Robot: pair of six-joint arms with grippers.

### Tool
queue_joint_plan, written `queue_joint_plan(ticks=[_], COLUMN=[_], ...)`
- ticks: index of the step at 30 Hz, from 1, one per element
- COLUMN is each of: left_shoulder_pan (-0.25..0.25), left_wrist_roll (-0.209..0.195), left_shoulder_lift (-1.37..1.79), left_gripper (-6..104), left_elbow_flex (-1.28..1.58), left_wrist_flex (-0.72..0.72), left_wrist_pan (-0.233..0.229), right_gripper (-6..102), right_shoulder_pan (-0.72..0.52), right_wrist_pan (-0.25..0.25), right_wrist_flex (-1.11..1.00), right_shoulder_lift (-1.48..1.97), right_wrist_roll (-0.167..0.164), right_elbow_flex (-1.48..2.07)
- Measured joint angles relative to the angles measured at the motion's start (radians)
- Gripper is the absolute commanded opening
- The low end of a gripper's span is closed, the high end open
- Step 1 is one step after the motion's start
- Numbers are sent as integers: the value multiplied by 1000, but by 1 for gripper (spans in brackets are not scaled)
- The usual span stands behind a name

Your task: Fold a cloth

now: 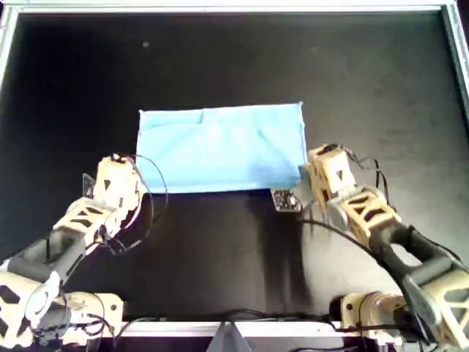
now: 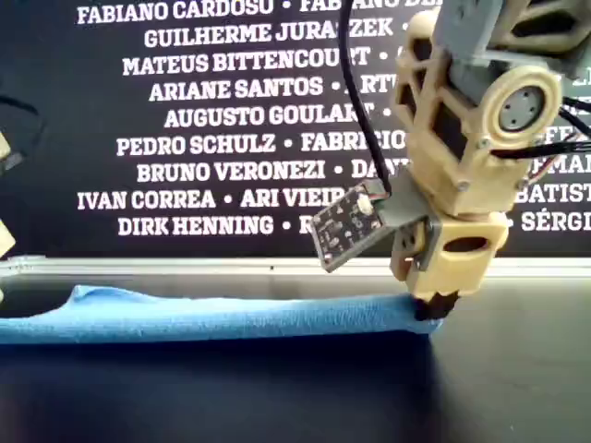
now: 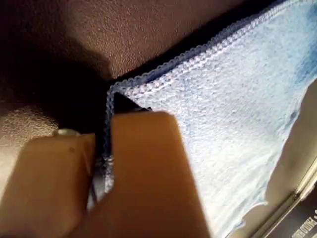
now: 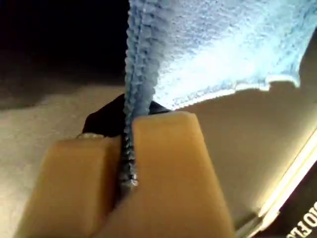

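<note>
The left gripper (image 3: pixel 101 168) is clamped on the near corner of the cloth (image 1: pixel 220 147), its stitched edge pinched between the fingers (image 3: pixel 148 178). The right gripper (image 4: pixel 126 173) likewise grips the cloth's other near corner, the hem running between its pads. Beyond the grippers, the cloth lies folded as a flat rectangle on the black table (image 1: pixel 220 249), its far edge toward the table's metal frame (image 1: pixel 220 9).
</note>
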Motion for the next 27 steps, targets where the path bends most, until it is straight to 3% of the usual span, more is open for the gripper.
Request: queue_joint_plan(ticks=[10,14,20,23,27], left_shoulder_pan=[0,0,-2,-2,-2], left_wrist_roll=[0,0,6,9,9], left_shoulder_lift=[94,130,173,183,184], left_gripper=[0,5,41,57,68], left_elbow_flex=[64,66,75,110,144], left_wrist_flex=[0,0,2,2,2], left_wrist_pan=[0,0,-11,-12,-14], right_gripper=[3,14,43,51,54], right_shoulder_pan=[3,3,-14,-3,-3], right_wrist_pan=[0,0,18,14,12], right_wrist_flex=[0,0,0,0,0], right_shoulder_lift=[32,34,34,34,35], right_wrist_roll=[5,5,-5,-3,-3], right_elbow_flex=[38,38,41,41,52])
